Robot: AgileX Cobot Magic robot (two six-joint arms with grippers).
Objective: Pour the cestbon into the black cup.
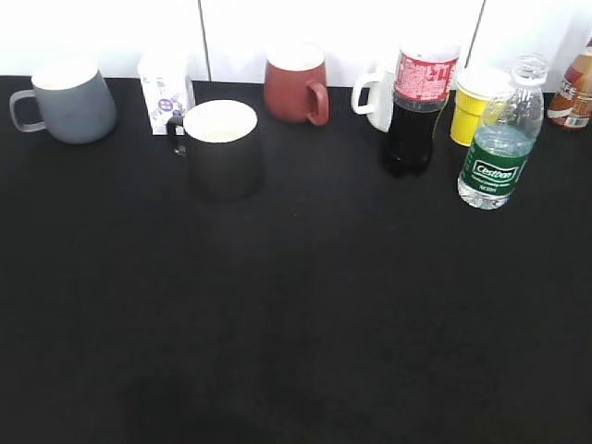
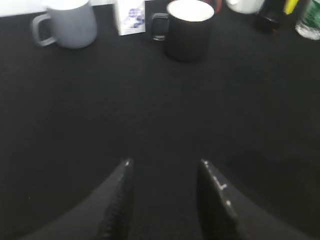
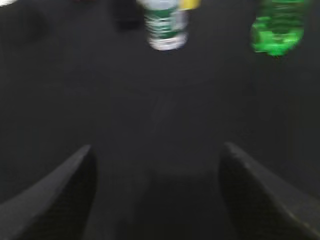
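Note:
The cestbon bottle, clear with a green label and no cap, stands upright at the right of the black table. Its lower part shows in the right wrist view, far ahead. The black cup, white inside, stands left of centre; in the left wrist view its handle points left. My left gripper is open and empty, well short of the cup. My right gripper is open and empty, well short of the bottle. Neither gripper shows in the exterior view.
Along the back stand a grey mug, a small white carton, a dark red mug, a white mug, a cola bottle, a yellow cup and a brown bottle. A green bottle shows right of the cestbon.

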